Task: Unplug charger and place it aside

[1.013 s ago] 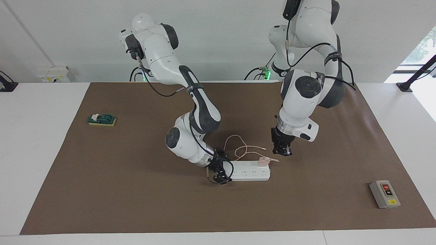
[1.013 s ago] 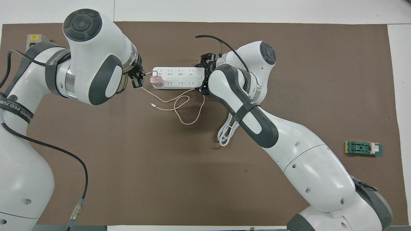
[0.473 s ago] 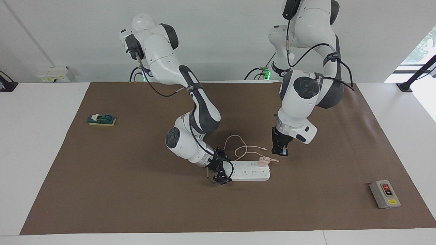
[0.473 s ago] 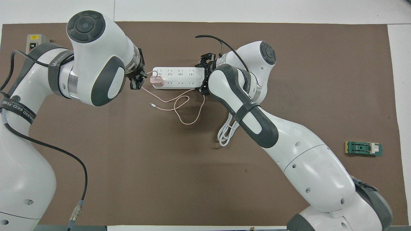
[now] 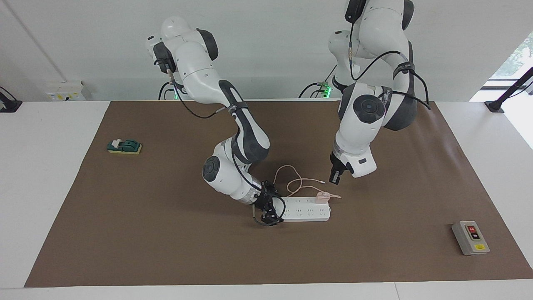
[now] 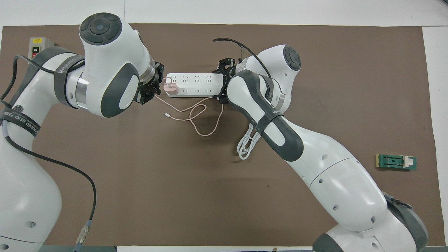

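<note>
The pale pink charger (image 5: 322, 196) is plugged into the white power strip (image 5: 306, 209) at the strip's end toward the left arm. Its thin pink cable (image 5: 293, 180) loops on the mat, nearer to the robots. The charger also shows in the overhead view (image 6: 171, 89), on the strip (image 6: 196, 85). My left gripper (image 5: 334, 178) is open and empty, tilted, a little above the mat beside the charger and apart from it; it also shows in the overhead view (image 6: 148, 95). My right gripper (image 5: 268, 209) is shut on the strip's other end (image 6: 222, 82).
A grey switch box (image 5: 470, 238) sits near the mat's corner at the left arm's end. A green block (image 5: 124, 146) lies toward the right arm's end. The strip's white cord (image 6: 247, 146) is coiled under the right arm. The brown mat (image 5: 166, 250) covers the table.
My left gripper has turned at the wrist, staying beside the charger. The right gripper, the strip and the charger have not moved.
</note>
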Controlling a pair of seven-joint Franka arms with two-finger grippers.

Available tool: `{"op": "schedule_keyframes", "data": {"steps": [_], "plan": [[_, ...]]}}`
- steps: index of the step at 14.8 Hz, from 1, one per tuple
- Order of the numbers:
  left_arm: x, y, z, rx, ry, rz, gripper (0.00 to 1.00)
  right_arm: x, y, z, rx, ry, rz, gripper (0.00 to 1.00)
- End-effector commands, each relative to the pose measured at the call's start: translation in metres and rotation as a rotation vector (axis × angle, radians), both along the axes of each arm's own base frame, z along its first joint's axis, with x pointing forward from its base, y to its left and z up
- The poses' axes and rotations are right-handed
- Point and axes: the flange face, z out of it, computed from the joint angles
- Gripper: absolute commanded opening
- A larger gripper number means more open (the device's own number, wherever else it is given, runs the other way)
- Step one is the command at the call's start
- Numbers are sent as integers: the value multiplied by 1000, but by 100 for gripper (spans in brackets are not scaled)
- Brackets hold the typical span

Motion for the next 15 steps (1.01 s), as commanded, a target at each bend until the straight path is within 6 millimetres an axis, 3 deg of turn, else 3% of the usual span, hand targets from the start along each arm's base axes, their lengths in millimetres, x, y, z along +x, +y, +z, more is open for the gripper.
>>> {"op": "schedule_keyframes", "data": {"steps": [1, 3, 5, 6, 8, 9, 12, 15], "plan": [[-1, 9, 5, -65, 36, 66, 1, 5, -3, -1, -13, -13, -17, 96], [6, 10, 7, -74, -4, 211, 100, 5, -2, -1, -14, -15, -16, 96], [19, 15, 9, -104, -67, 473, 100, 5, -2, -1, -13, -13, -16, 96], [30, 33, 8, -99, -98, 616, 100, 5, -2, -1, -13, -13, -16, 96], [31, 23, -17, -26, -116, 578, 100, 5, -1, -1, -14, -15, -14, 96], [25, 1, -33, -16, -107, 550, 100, 5, -1, -1, -14, -15, -14, 96], [28, -3, -59, 8, -82, 673, 100, 5, -1, -1, -14, -15, -14, 96], [25, -12, -71, 21, -106, 639, 100, 5, -2, -2, -17, -14, -14, 96]]}}
